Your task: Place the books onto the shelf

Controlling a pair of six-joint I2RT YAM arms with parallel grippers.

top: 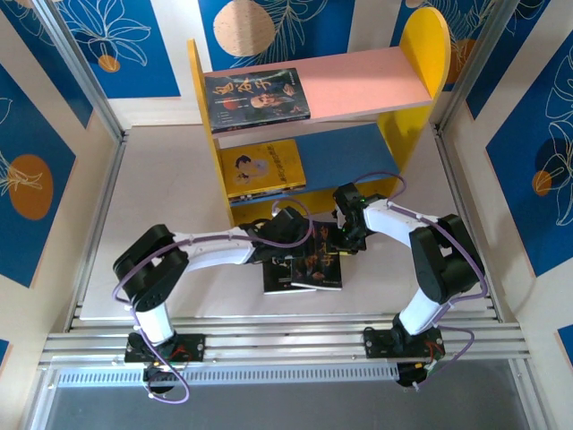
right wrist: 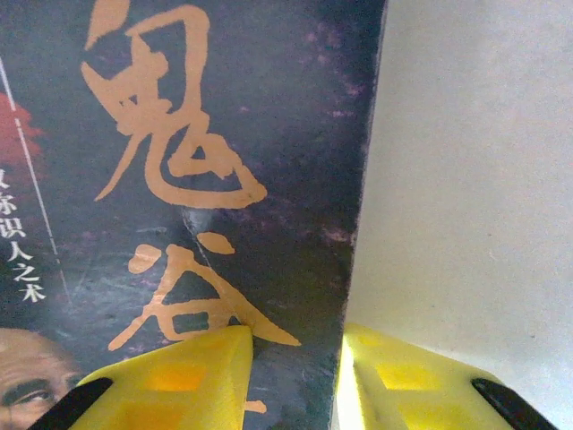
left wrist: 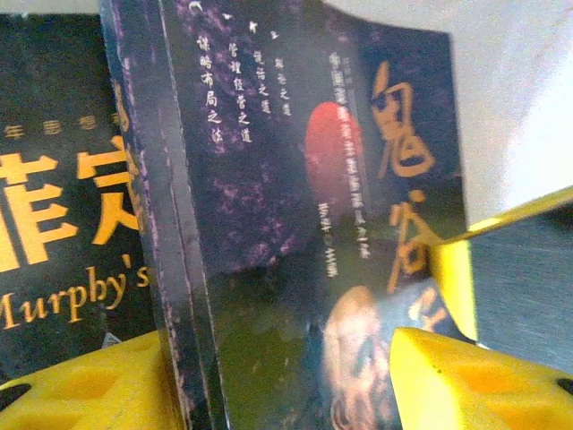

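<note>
- Top external view: the left arm (top: 192, 255) and right arm (top: 439, 260) are seen bolted at the near edge of the table (top: 161, 179), and both are bent inward to meet over its middle.
- A dark portrait book (top: 320, 267) is seen lying flat on the table, just in front of the shelf. It rests on a black book (left wrist: 63, 224) printed with "Murphy's", which sticks out to its left.
- The left gripper (top: 288, 235) is placed over the far left corner of this stack. In the left wrist view its yellow fingers (left wrist: 81, 385) are spread well apart, with the dark cover and its spine seen between them. Nothing is clamped.
- The right gripper (top: 351, 231) is placed at the far right corner. In the right wrist view its fingers (right wrist: 179, 376) are parted a little: one tip is set on the cover below the orange title, and the other is down past the book's edge, over bare table. No pinch is seen.
- Farther back, the shelf (top: 421, 54) is stood upright with its rounded yellow side to the right.
- A yellow book (top: 264, 167) is laid on the blue lower board (top: 349, 152), at its left end.
- A second portrait book (top: 257, 98) is laid on the pink upper board (top: 376, 81), also at the left end.
</note>
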